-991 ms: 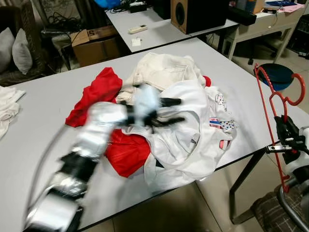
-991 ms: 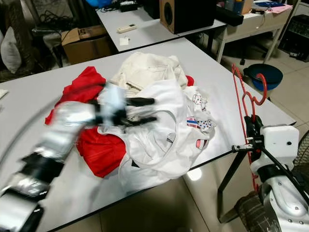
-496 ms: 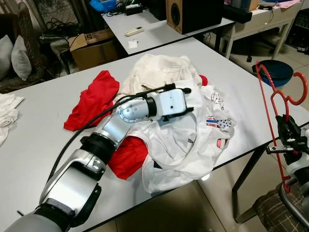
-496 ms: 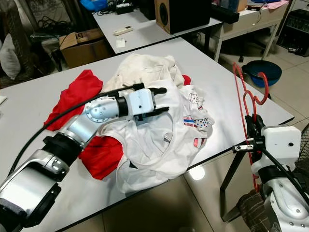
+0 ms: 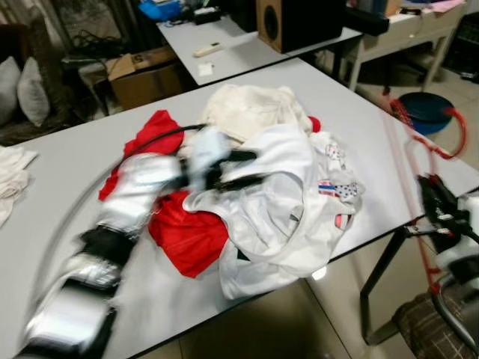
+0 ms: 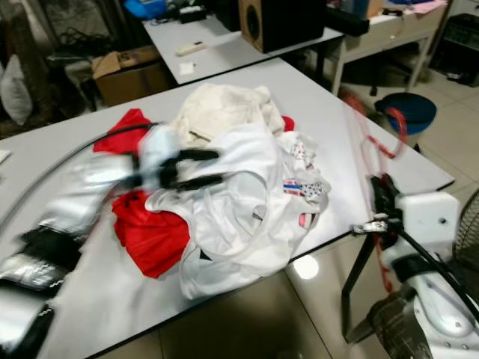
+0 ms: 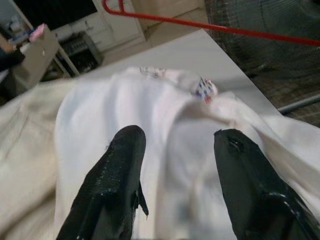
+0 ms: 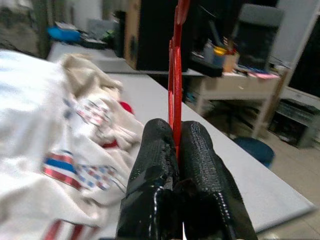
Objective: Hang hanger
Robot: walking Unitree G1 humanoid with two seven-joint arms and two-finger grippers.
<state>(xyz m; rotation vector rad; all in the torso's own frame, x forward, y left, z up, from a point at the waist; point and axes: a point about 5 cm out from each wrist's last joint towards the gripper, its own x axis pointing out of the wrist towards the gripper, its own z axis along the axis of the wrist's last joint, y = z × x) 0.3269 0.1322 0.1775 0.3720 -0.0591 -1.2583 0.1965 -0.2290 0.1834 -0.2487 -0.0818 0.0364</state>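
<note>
Two pincers: right pincer (image 8: 176, 150) clenched on red hanger (image 8: 176, 75) beside the surface (image 6: 374, 149); left pincer (image 7: 175, 165), fingers spread, over white shirt (image 5: 292, 202) for loading.

You won't find any text, label, brand or number you can actually read here. The cardboard box (image 5: 146, 71) at eleven o'clock carries a dark mark, too blurred to make out. The white shirt (image 5: 288, 194) shows a small red, white and blue print without legible letters.
</note>
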